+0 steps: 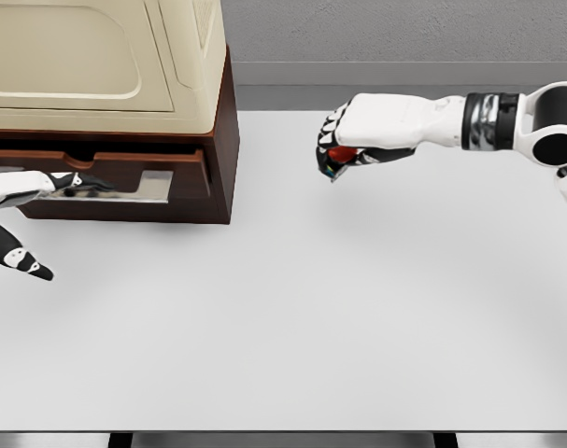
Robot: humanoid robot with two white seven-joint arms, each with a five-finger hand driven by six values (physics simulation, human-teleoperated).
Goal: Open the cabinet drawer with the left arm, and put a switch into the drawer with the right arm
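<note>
The left hand (63, 184) has its fingers hooked on the drawer (124, 177) handle, low on the cabinet (106, 65). The drawer looks only a little way out. Far off to that hand's right, the right hand (344, 154) is squeezed around the switch (339, 155), up above the table (311, 308). The drawer is to this hand's left and lower down, so I think it must travel that way.

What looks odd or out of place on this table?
Nothing stands out. The cabinet sits square, the left hand is at its drawer handle, and the right hand holds the switch above the table.
</note>
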